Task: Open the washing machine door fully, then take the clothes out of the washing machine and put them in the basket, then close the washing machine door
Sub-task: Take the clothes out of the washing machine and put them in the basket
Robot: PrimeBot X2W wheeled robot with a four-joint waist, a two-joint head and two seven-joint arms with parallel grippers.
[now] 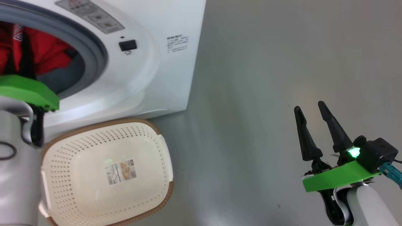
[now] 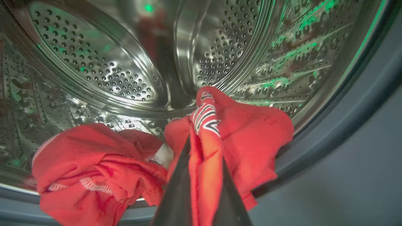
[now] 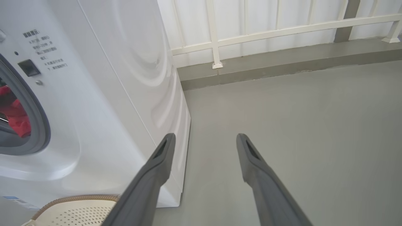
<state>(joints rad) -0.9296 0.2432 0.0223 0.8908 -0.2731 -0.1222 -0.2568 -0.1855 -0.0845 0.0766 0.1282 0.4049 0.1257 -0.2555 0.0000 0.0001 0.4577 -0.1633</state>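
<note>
Near left: basket [image 1: 78, 157] on grey floor [image 1: 267, 78], just in front of washing machine [image 1: 163, 62]. Near right: right gripper [image 1: 309, 106] above floor, fingers apart. Farther, at drum [image 2: 94, 62] mouth: left gripper [image 2: 204, 147] clamped on one red piece of clothes [image 2: 251, 131]; another red heap lies left of it, on drum bottom.

Drum [image 2: 220, 47]: polished perforated steel, mirror-glossy. Clothes [image 2: 251, 138]: soft red knit cloth, matt, white stitched trim. Washing machine [image 1: 163, 78] shell: smooth glossy white; rubber ring [image 1: 94, 47] grey, matt. Basket [image 1: 78, 163], at 6 o'clock from it: cream perforated plastic, slight sheen, brown woven-look rim, paper label [image 1: 121, 172]. Floor [image 1: 282, 62]: smooth grey, dull sheen. Right gripper [image 1: 309, 105] fingers [image 3: 259, 175]: dark matt plastic.
</note>
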